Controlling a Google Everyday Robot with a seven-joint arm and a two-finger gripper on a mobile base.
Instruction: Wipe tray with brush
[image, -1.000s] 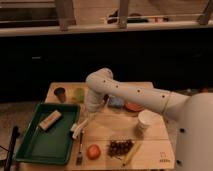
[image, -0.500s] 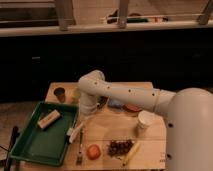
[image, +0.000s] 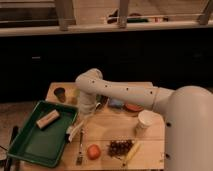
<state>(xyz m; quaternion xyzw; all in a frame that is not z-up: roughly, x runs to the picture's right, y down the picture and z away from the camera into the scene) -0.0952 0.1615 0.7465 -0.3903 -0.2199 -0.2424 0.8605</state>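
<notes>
The green tray (image: 30, 147) lies at the table's left front, with a tan wooden block (image: 47, 119) in its far part. My gripper (image: 86, 114) points down just right of the tray's right rim. It is shut on the brush (image: 75, 130). The white handle slants down and left from the gripper, and its lower end sits at the tray's right rim. The bristle head is hard to make out.
A metal fork (image: 80, 151) lies on the table right of the tray. An orange fruit (image: 93, 151), grapes (image: 120, 147) and a yellow item (image: 132, 152) lie at the front. A white cup (image: 146, 121), a dark cup (image: 60, 93) and dishes (image: 125, 105) stand behind.
My arm has moved slightly left towards the tray, carrying the brush with it. The brush's lower end is still at the tray's right rim.
</notes>
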